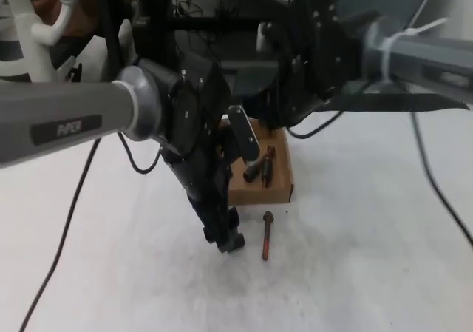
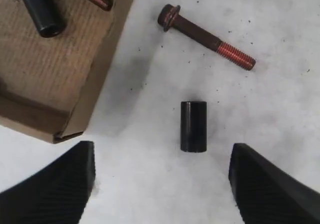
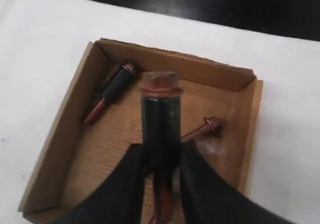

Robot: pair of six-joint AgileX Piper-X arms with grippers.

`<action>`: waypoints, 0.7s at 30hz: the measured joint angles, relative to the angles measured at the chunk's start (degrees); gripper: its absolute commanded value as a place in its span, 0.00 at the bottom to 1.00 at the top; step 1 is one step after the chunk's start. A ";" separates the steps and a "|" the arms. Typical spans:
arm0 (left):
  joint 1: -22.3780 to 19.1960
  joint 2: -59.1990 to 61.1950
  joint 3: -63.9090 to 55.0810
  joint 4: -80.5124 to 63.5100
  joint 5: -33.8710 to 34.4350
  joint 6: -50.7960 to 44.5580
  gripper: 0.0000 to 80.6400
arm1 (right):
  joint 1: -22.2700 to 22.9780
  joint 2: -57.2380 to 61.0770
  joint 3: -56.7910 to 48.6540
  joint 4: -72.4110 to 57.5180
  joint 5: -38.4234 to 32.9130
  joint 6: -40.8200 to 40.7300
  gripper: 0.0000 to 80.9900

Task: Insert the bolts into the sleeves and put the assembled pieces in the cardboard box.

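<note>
We hold an assembled piece (image 3: 160, 119) in the right pincer (image 3: 161, 156) over the box (image 3: 175, 59); release due. Left pincer (image 2: 161, 154) open over loose sleeve (image 2: 193, 126); grasp next.

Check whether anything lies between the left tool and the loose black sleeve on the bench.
Nothing visible does. The sleeve lies on bare bench just ahead of the open left tool. The loose bolt lies farther on, apart from it; the cardboard box sits to one side.
</note>
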 measured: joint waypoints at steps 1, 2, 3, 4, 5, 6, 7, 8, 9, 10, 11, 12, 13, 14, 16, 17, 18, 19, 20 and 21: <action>0.00 0.52 -0.06 0.13 0.00 0.13 0.87 | 0.00 1.48 -1.30 1.07 0.01 0.00 0.01; 0.00 1.18 -0.04 0.26 0.00 0.55 0.87 | 0.00 2.59 -2.54 1.83 0.01 0.00 0.01; 0.00 1.41 -0.04 0.29 0.00 0.71 0.87 | -0.10 3.33 -3.22 2.38 0.01 0.00 0.01; 0.00 1.78 -0.04 0.32 0.00 0.98 0.87 | -0.04 4.03 -3.64 2.79 -0.14 0.00 0.01; 0.00 2.03 -0.04 0.29 0.00 0.98 0.87 | -0.14 4.44 -4.03 3.00 -0.15 0.00 0.01; 0.00 2.21 -0.04 0.29 0.00 1.22 0.87 | -0.14 4.81 -4.36 3.29 -0.17 0.00 0.10; 0.00 2.38 -0.04 0.29 0.00 1.27 0.87 | -0.20 5.21 -4.67 3.63 -0.17 0.00 0.24; 0.00 2.62 -0.04 0.42 0.00 1.30 0.87 | -0.21 5.39 -4.99 3.78 -0.39 0.00 0.40; 0.00 2.62 -0.04 0.42 0.00 1.30 0.87 | -0.18 5.68 -4.99 3.95 -0.48 0.00 0.63; 0.00 2.81 -0.04 0.39 0.00 1.37 0.87 | -0.18 5.68 -5.27 4.09 -0.67 0.00 0.77; 0.00 2.92 -0.04 0.36 0.00 1.40 0.87 | -0.18 5.95 -5.36 4.22 -0.77 0.00 0.86; 0.00 4.40 -0.04 0.38 0.00 1.68 0.87 | -1.76 7.02 -6.21 5.16 -8.11 1.85 0.86; -0.33 6.14 -0.04 0.38 0.00 1.66 0.87 | -2.62 6.70 -8.47 5.37 -9.75 3.96 0.86; -0.57 6.26 -0.04 0.38 -0.10 1.66 0.87 | -2.83 6.35 -9.19 5.37 -10.03 4.48 0.86; -1.26 6.25 -0.04 0.38 -0.31 1.66 0.87 | -3.13 4.98 -10.31 5.37 -10.67 5.17 0.82; -1.69 6.25 -0.16 0.24 -0.48 1.66 0.87 | -3.24 3.85 -10.82 5.37 -11.23 5.59 0.81; -2.15 6.25 -0.20 0.01 -0.86 1.66 0.87 | -3.21 2.77 -11.26 5.37 -12.03 5.92 0.81; -2.52 6.25 -0.18 -0.22 -1.14 1.66 0.87 | -3.21 1.25 -11.58 5.37 -12.89 6.36 0.81; -2.83 6.25 -0.18 -0.55 -1.40 1.70 0.87 | -3.21 -0.44 -11.82 5.24 -13.81 6.64 0.81; -3.11 6.25 -0.18 -0.96 -1.54 1.90 0.87 | -3.21 -2.28 -11.99 5.24 -14.32 6.78 0.81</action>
